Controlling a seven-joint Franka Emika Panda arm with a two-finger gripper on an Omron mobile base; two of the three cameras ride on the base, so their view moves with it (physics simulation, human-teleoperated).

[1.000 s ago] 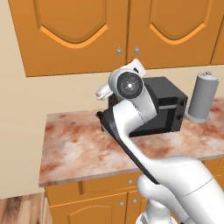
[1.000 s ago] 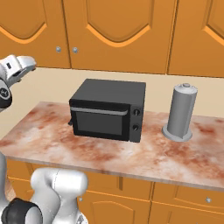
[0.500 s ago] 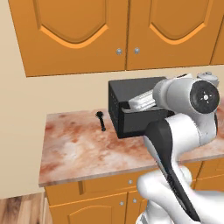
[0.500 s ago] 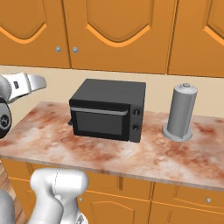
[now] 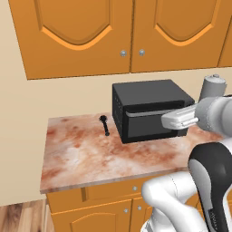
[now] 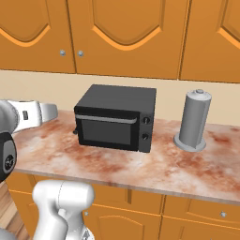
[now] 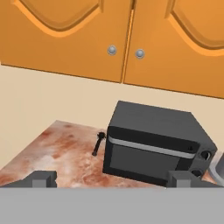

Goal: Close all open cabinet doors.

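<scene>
The cabinet doors (image 5: 131, 36) above the counter's (image 5: 81, 158) back edge all sat flush. The gripper (image 7: 113, 179), fingers apart and empty, hung mid-search; next, finding an open door.

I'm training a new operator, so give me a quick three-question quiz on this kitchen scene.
1. True or false: the two cabinet doors above the toaster oven are shut flush, knobs side by side.
2. Multiple choice: what lies on the counter left of the oven in the left base view? A) a grey canister B) a small black utensil C) a plate
3. Fill in: in the right base view the grey canister stands to the ____ of the oven.

Key: 1 true. 2 B, the small black utensil. 3 right.
</scene>
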